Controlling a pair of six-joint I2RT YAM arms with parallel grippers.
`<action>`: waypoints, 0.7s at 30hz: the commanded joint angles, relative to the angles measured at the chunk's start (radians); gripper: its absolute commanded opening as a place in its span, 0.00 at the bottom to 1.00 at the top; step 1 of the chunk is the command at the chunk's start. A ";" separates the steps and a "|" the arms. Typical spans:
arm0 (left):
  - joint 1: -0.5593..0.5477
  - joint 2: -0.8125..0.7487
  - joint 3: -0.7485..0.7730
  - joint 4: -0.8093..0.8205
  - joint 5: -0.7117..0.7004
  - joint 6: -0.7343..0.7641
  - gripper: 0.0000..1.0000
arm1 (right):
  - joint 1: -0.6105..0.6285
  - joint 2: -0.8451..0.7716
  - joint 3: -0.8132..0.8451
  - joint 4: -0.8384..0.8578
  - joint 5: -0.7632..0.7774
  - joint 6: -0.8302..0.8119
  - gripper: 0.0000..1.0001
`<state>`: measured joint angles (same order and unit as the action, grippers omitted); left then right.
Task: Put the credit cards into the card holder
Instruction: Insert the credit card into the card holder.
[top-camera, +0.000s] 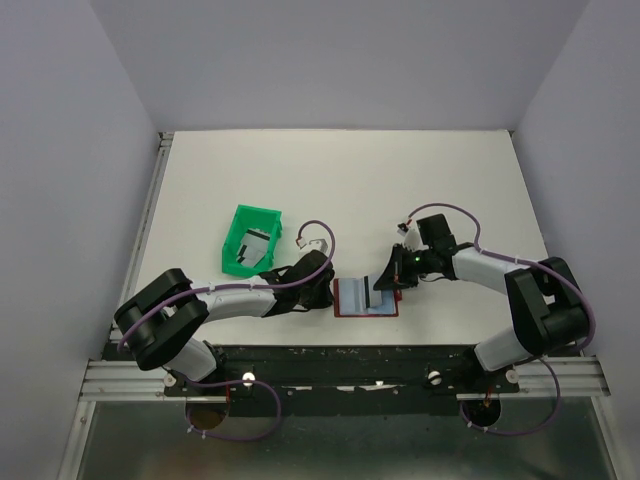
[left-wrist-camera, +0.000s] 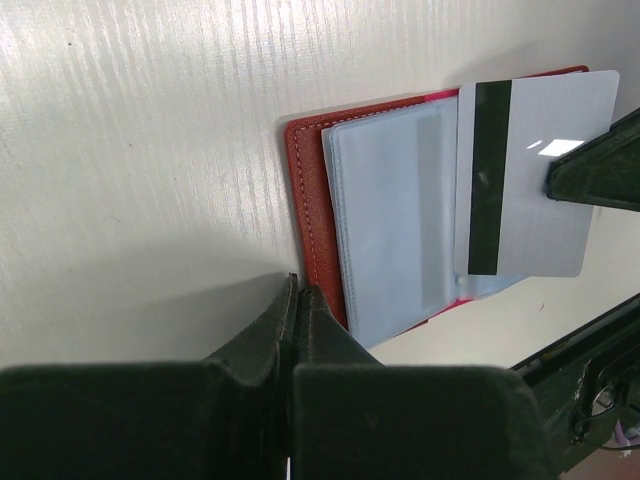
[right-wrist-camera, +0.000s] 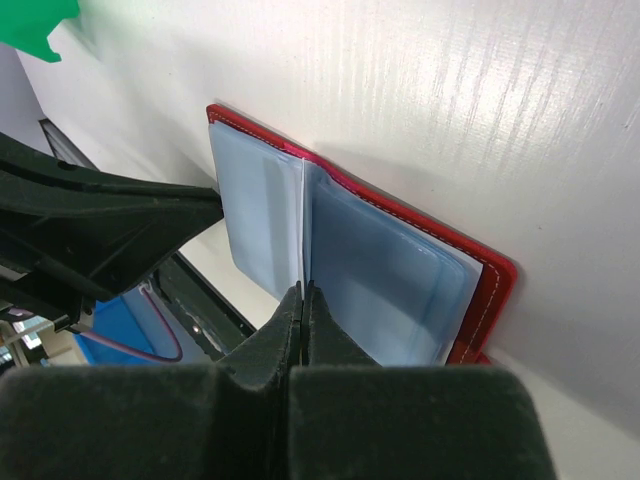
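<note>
Surface: white table (top-camera: 450, 190), faintly ribbed up close; metal rail (top-camera: 560, 378) along its near edge
Room: plain pale grey walls (top-camera: 60, 150) on the left, back and right
Card holder (top-camera: 358, 298): lying open on the table between the two arms; red border, light blue sleeves facing up
Left gripper (left-wrist-camera: 296, 300): jaws closed on the holder's red border
Right gripper (right-wrist-camera: 303, 300): clamped on a credit card (left-wrist-camera: 540, 190) (dark stripe showing), held over the holder's sleeves
Green tray (top-camera: 240, 225): on the table left of the holder; more credit cards (top-camera: 256, 243) inside
</note>
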<state>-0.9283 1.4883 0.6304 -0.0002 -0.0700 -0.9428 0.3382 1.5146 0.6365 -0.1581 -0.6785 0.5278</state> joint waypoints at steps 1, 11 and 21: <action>0.009 0.007 -0.020 -0.037 -0.005 0.018 0.00 | -0.002 -0.024 -0.011 -0.001 -0.021 0.011 0.00; 0.009 0.006 -0.021 -0.037 -0.002 0.018 0.00 | -0.002 -0.005 -0.017 0.009 -0.038 0.012 0.00; 0.011 0.015 -0.015 -0.029 0.007 0.024 0.00 | -0.004 0.041 -0.024 0.031 -0.055 0.021 0.00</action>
<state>-0.9237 1.4887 0.6304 0.0013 -0.0692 -0.9390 0.3382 1.5307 0.6346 -0.1467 -0.7063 0.5381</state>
